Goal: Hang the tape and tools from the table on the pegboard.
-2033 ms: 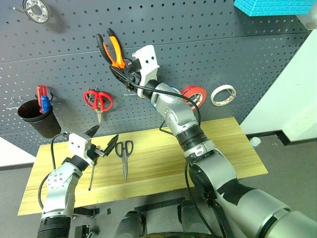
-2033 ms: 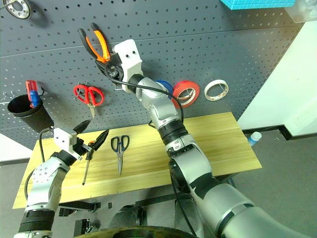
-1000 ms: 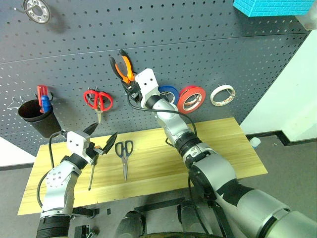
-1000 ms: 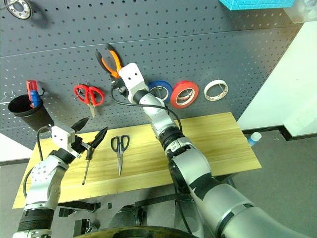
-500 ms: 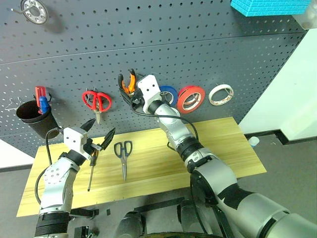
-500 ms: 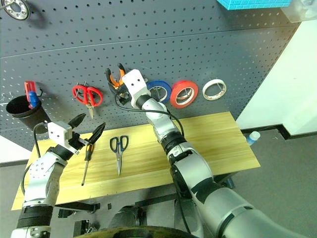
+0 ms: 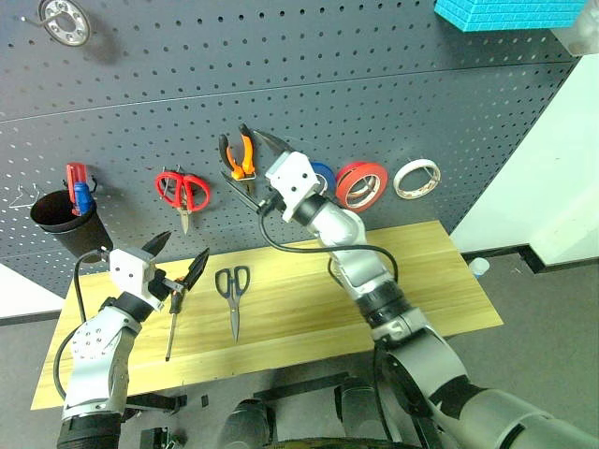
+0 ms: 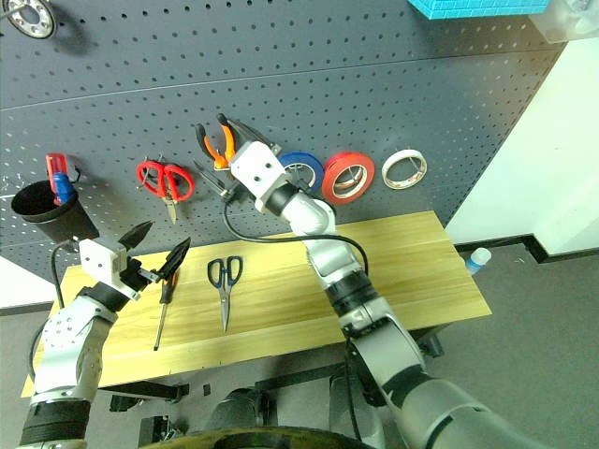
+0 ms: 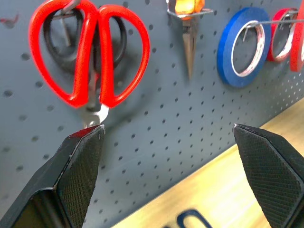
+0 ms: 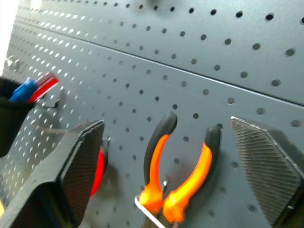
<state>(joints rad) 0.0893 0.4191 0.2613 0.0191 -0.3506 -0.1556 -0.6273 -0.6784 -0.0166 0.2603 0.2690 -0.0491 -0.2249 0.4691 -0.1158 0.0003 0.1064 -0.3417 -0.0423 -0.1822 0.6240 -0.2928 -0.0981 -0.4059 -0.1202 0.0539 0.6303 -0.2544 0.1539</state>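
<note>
The orange-handled pliers [image 7: 239, 153] hang from a hook on the dark grey pegboard [image 7: 393, 84]. My right gripper [image 7: 251, 161] stands open just in front of them, a finger on either side and apart from the handles [image 10: 180, 175]. The wide red tape [image 7: 363, 184] hangs to the right of the blue roll. Dark-handled scissors [image 7: 233, 286] and the slim screwdriver [image 7: 172, 323] lie on the wooden table [image 7: 421, 271]. My left gripper [image 7: 182, 251] hovers open over the screwdriver's handle, holding nothing.
Red-handled scissors [image 9: 88, 52] hang left of the pliers, a blue roll [image 9: 242, 47] and a thin pale roll [image 7: 416, 178] to their right. A black cup [image 7: 61, 210] with red and blue handles hangs at far left. A metal ring [image 7: 65, 19] hangs top left.
My right gripper lowered the pliers onto the hook, opened, let go and drew back a little. The left gripper has stayed open over the screwdriver.
</note>
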